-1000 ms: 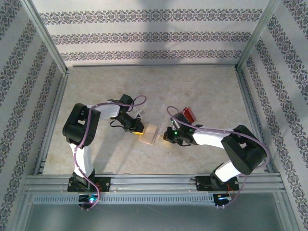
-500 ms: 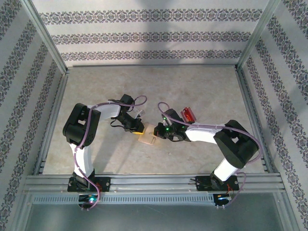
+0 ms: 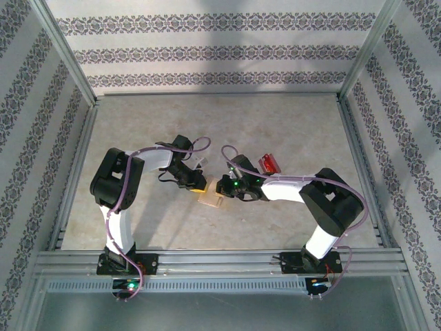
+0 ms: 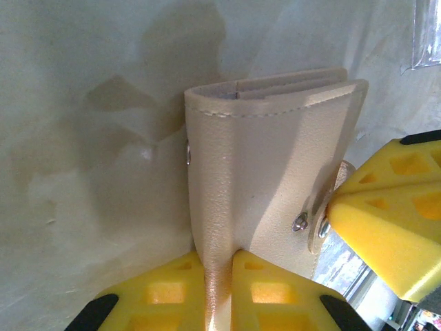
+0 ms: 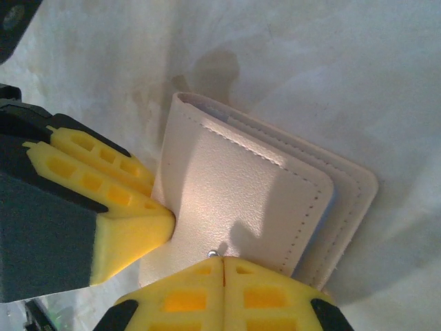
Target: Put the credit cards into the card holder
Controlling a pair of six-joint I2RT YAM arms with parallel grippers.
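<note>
Tan wallet [image 3: 209, 199] lies folded mid-worktop, red cards [image 3: 270, 164] nearby toward the right edge. Left wrist: left gripper [image 4: 219, 276] pinches its fold. Right wrist: right gripper [image 5: 224, 289], closed, presses the snap edge; opposing tugs could slip the wallet free.

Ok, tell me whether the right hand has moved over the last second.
Yes. The right hand slid left, away from the red credit cards, which stayed put, and up to the card holder.
</note>
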